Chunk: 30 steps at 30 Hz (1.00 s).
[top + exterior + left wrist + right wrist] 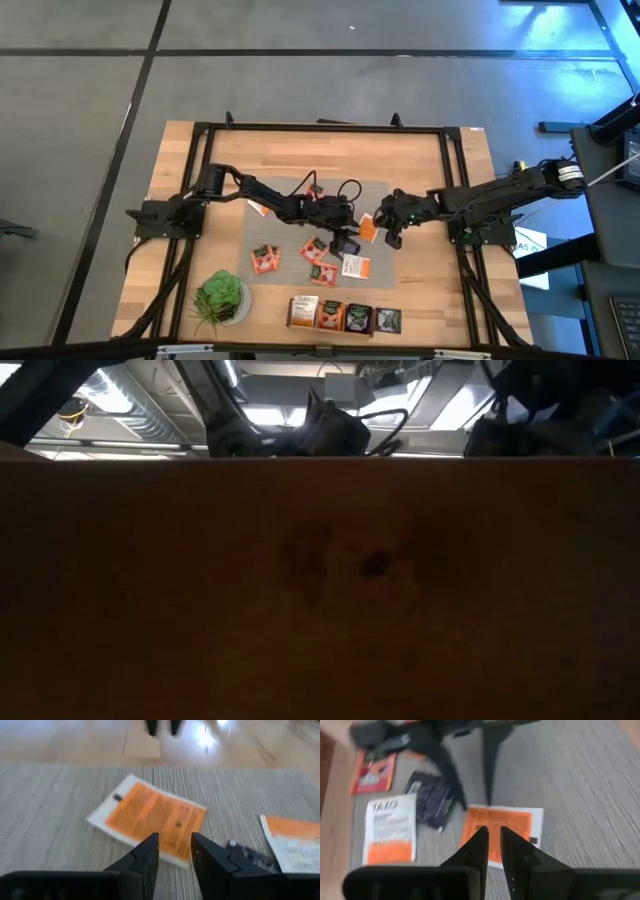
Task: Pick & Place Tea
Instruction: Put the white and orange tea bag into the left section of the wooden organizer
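Tea sachets lie flat on the grey mat (285,195). One orange sachet (366,229) sits between both grippers. My left gripper (347,243) hangs low at that sachet's (150,815) edge, fingers a narrow gap apart. My right gripper (385,230) hovers over the same sachet (502,827), its fingers (480,847) only slightly apart. A white-and-orange sachet (390,830) and a black one (432,797) lie beside it. More orange sachets (265,258) rest toward the mat's left. My left gripper slants more sideways than down, its fingertips (488,804) at the orange sachet's edge (492,810). I cannot tell whether they touch the sachet or the mat. The sachet lies flat on the mat.
A green potted plant (220,297) stands near the table's near left corner. A row of tea boxes (345,316) lines the near edge. A black frame (320,127) runs round the wooden table. The low view is mostly blocked by a brown surface (320,590).
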Each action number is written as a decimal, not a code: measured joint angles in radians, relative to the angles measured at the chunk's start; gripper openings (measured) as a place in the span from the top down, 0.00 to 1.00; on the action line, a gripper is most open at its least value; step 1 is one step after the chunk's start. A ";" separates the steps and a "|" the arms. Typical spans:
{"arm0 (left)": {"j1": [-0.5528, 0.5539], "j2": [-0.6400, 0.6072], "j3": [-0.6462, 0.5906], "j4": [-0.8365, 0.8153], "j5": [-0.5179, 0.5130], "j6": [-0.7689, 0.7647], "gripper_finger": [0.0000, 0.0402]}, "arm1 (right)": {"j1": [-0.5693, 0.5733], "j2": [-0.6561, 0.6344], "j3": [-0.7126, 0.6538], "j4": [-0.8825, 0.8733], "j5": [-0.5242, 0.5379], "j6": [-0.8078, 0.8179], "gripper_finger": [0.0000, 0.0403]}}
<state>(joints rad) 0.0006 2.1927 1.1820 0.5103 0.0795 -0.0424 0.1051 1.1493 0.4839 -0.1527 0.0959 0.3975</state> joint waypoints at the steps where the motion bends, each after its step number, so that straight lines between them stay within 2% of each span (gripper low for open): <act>1: 0.000 0.011 0.010 0.004 0.001 -0.005 0.73 | -0.010 0.000 -0.003 0.001 0.001 0.030 0.87; 7: -0.003 0.061 0.051 0.011 0.005 -0.023 0.72 | -0.065 0.005 -0.018 -0.009 0.000 0.131 0.76; 12: -0.005 0.083 0.064 0.021 0.013 -0.023 0.73 | -0.073 0.006 -0.018 0.013 0.000 0.002 0.65; 15: -0.005 0.083 0.065 0.005 0.013 -0.023 0.73 | -0.071 0.006 -0.018 0.029 -0.001 -0.004 0.61; 18: -0.005 0.083 0.065 0.001 0.013 -0.023 0.73 | -0.068 0.006 -0.018 0.010 0.000 0.068 0.60; 26: -0.005 0.083 0.064 -0.003 0.015 -0.022 0.72 | -0.083 0.007 -0.018 -0.118 -0.010 0.391 0.60; 30: -0.005 0.083 0.063 -0.003 0.014 -0.022 0.72 | -0.084 0.007 -0.018 -0.121 -0.018 0.461 0.60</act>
<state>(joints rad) -0.0044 2.2757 1.2453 0.5076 0.0940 -0.0647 0.0212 1.1561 0.4664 -0.2737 0.0776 0.8586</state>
